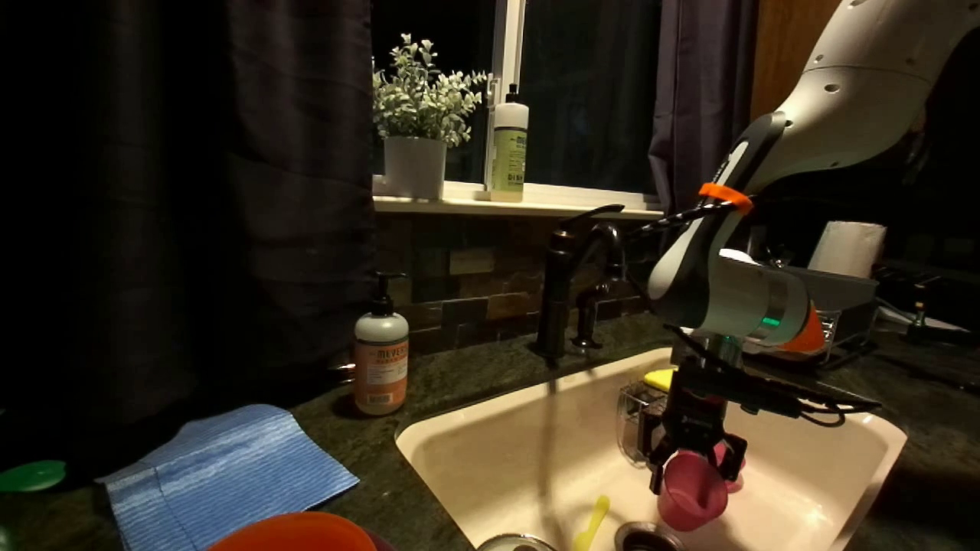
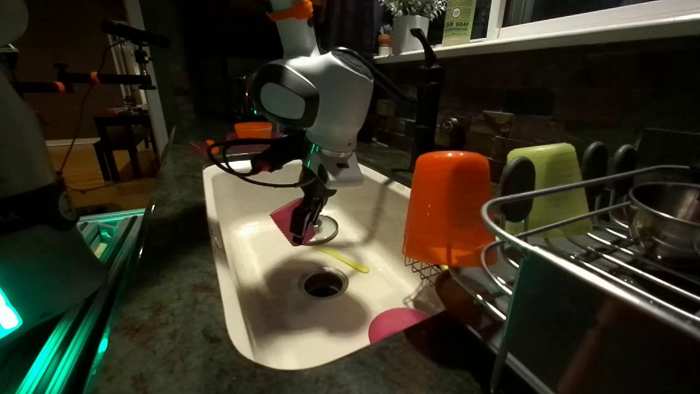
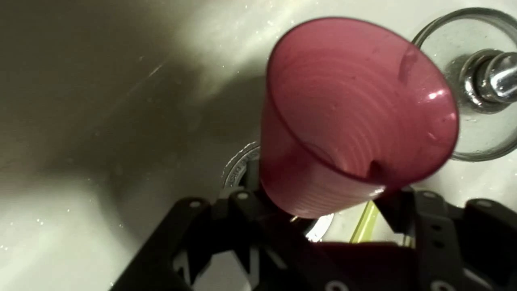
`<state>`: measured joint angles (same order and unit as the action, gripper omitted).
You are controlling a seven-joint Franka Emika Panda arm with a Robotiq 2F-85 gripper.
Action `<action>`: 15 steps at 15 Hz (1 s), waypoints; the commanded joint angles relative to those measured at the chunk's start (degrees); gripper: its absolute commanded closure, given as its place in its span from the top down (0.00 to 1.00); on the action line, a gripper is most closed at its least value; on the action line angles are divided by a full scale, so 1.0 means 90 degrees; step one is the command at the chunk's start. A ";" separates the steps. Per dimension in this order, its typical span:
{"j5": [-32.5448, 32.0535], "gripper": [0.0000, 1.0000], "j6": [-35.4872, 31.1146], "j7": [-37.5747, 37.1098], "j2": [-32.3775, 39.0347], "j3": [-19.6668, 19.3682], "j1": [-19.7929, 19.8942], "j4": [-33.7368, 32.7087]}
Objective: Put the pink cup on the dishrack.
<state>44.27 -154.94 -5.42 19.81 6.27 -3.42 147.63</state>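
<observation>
The pink cup (image 1: 690,493) is tilted on its side between the fingers of my gripper (image 1: 695,468), over the pale sink. In an exterior view the cup (image 2: 285,220) looks raised off the sink floor, with my gripper (image 2: 304,224) at its side. In the wrist view the cup (image 3: 355,93) shows its open mouth, and my gripper (image 3: 328,194) has a finger at each side of it. The fingertips are partly hidden by the cup. The dishrack (image 2: 579,280) stands beside the sink, its silver bars above a dark body.
On the rack are an orange cup (image 2: 451,210), a green cup (image 2: 552,183) and a steel pot (image 2: 670,221). The faucet (image 2: 427,104) rises at the sink's edge. In the sink lie a pink dish (image 2: 396,324), a yellow utensil (image 2: 345,260) and a glass lid (image 3: 470,133).
</observation>
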 commanded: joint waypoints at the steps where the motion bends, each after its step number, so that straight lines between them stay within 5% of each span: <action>1: -0.0553 0.43 -0.0708 -0.0242 -0.0681 -0.0052 -0.0300 0.0577; 8: -0.2724 0.43 -0.2159 -0.1455 -0.1393 -0.0708 -0.0553 0.1226; 15: -0.5682 0.43 -0.3013 -0.3165 -0.1159 -0.3991 -0.2639 0.1004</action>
<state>1.24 -178.96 -27.96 8.33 -18.44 -18.61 157.15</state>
